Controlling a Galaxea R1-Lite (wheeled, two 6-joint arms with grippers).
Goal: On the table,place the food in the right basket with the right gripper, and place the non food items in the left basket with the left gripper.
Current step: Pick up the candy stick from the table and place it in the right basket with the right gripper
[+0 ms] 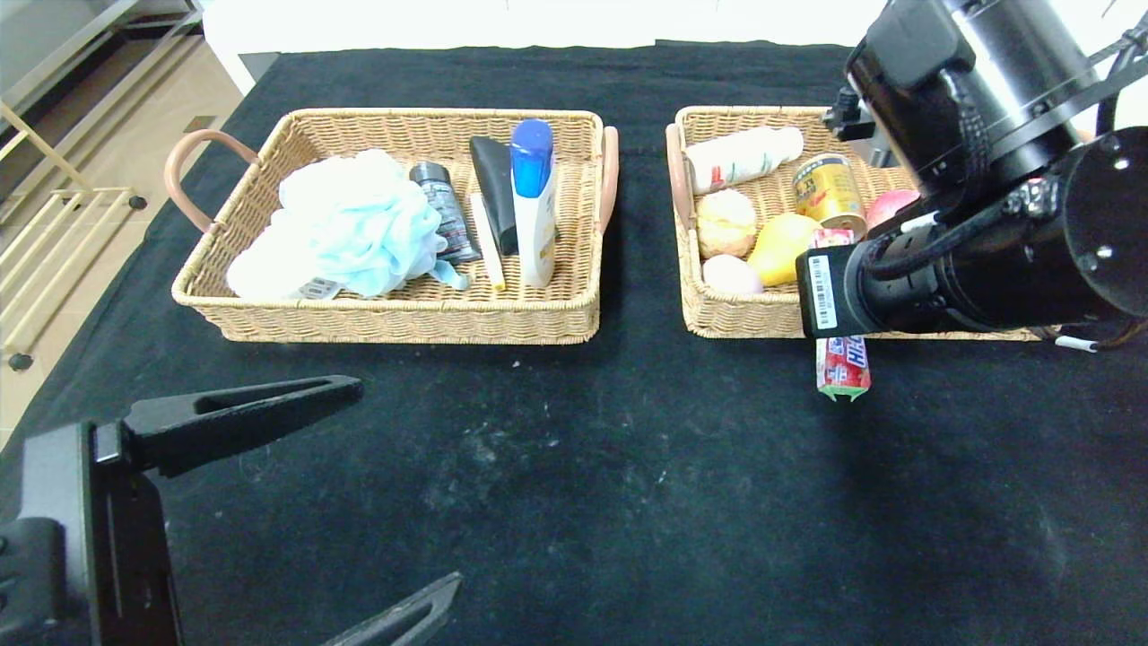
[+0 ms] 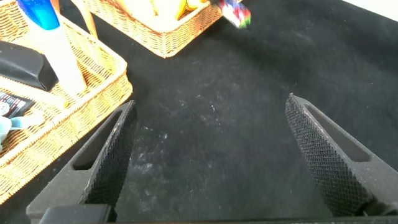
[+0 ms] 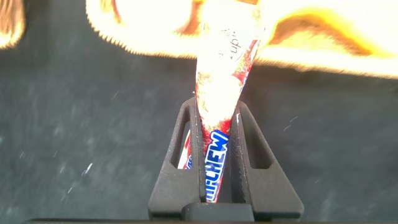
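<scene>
My right gripper (image 3: 214, 107) is shut on a red and white Hi-Chew candy pack (image 1: 843, 363) (image 3: 222, 87). The pack hangs at the front rim of the right basket (image 1: 735, 320), its lower end over the black cloth. That basket holds a white packet (image 1: 744, 157), a yellow can (image 1: 830, 188), a bun (image 1: 726, 222), a yellow fruit (image 1: 780, 248) and a red apple (image 1: 888, 206). My left gripper (image 1: 408, 484) (image 2: 211, 102) stands open and empty over bare cloth at the near left. The left basket (image 1: 404, 325) holds a blue bath sponge (image 1: 350, 224), a blue-capped white bottle (image 1: 534, 211), a black tube (image 1: 493, 184) and a dark can (image 1: 444, 211).
The table is covered with a black cloth (image 1: 628, 467) that runs from the baskets to the near edge. My right forearm (image 1: 1004, 260) hangs over the right basket's near right part and hides it. Floor and a metal rack (image 1: 54, 206) lie beyond the table's left edge.
</scene>
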